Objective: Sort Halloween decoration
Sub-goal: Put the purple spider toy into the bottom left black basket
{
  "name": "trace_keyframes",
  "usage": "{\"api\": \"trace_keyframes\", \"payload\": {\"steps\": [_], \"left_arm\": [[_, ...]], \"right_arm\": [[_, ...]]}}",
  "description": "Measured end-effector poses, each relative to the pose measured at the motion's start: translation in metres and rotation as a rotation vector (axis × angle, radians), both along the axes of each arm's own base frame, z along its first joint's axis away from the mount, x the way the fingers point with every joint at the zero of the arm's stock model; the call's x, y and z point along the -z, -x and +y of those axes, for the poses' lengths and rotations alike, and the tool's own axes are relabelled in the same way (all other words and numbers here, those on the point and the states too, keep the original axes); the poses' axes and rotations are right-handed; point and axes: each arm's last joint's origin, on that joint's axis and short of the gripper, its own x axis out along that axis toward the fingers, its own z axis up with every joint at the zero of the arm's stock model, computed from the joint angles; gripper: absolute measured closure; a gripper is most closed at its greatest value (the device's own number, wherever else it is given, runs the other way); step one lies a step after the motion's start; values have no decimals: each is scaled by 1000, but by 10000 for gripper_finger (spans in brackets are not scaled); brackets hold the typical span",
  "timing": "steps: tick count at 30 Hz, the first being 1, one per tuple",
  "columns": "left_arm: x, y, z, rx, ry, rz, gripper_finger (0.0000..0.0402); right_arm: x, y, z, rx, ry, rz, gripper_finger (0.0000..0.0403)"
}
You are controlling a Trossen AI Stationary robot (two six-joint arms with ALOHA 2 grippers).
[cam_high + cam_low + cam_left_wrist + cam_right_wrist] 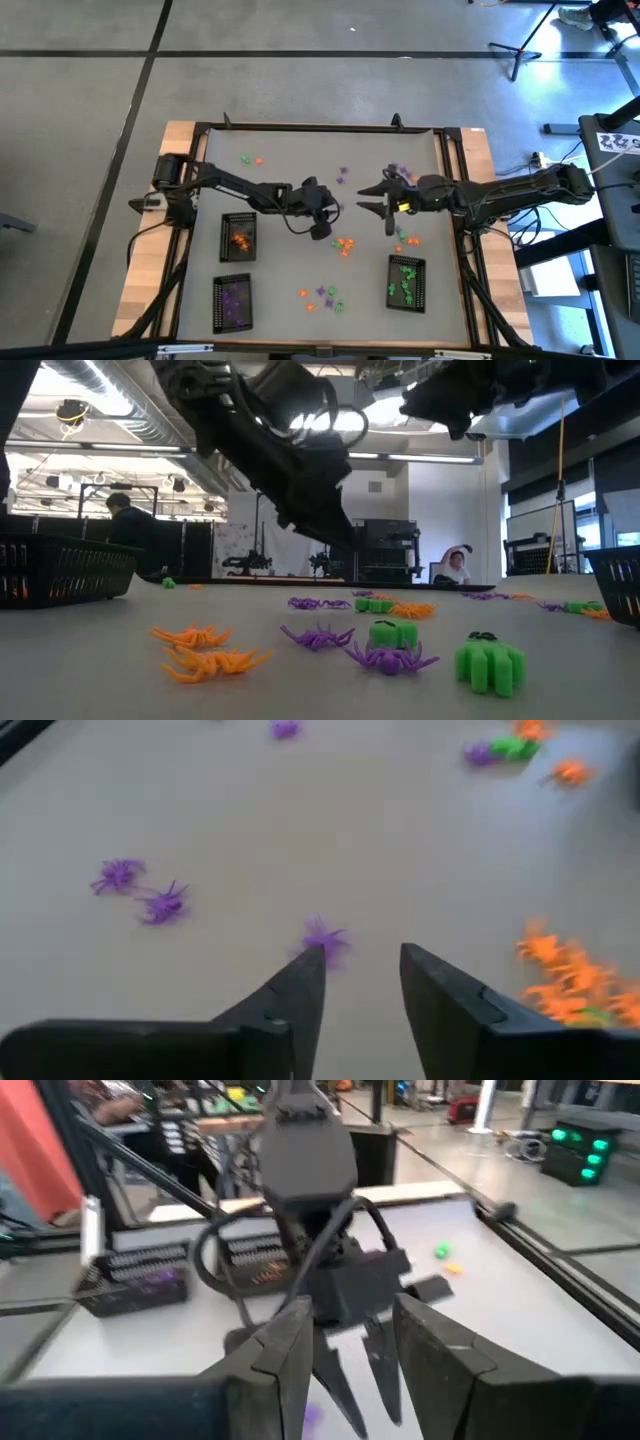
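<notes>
**Purple spider just ahead of the left tool's parted fingers**

A purple spider lies flat on the grey surface, just past the tip of one finger of the left tool. In the left wrist view it sits slightly off the gap between the fingers, toward the frame's left, so the coming grasp seems to turn on a small sideways shift before the descent. Its legs splay all round, so it shows no clear long axis or pointing direction. Two more purple spiders lie farther toward the frame's left, and an orange cluster sits at the frame's right. The rest of the Halloween decoration is scattered about the middle and lower part of the high view, with some already in the three black trays.

The left tool is released, fingers parted, holding nothing. The right tool, at the centre of the high view facing the left one, is also released and empty. The left arm looks nearer the spider
</notes>
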Motion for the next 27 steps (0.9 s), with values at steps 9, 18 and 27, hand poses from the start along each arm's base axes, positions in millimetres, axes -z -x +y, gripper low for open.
{"api": "trace_keyframes", "payload": {"steps": [9, 18, 27], "left_arm": [[20, -32, 13, 31, -55, 98, 266], [40, -43, 25, -6, -27, 227, 265], [47, -44, 23, -5, 0, 250, 296]], "right_arm": [[6, 2, -1, 33, 10, 19, 265], [8, 2, -1, 26, 9, 36, 265], [8, 2, -1, 26, 9, 39, 265]]}}
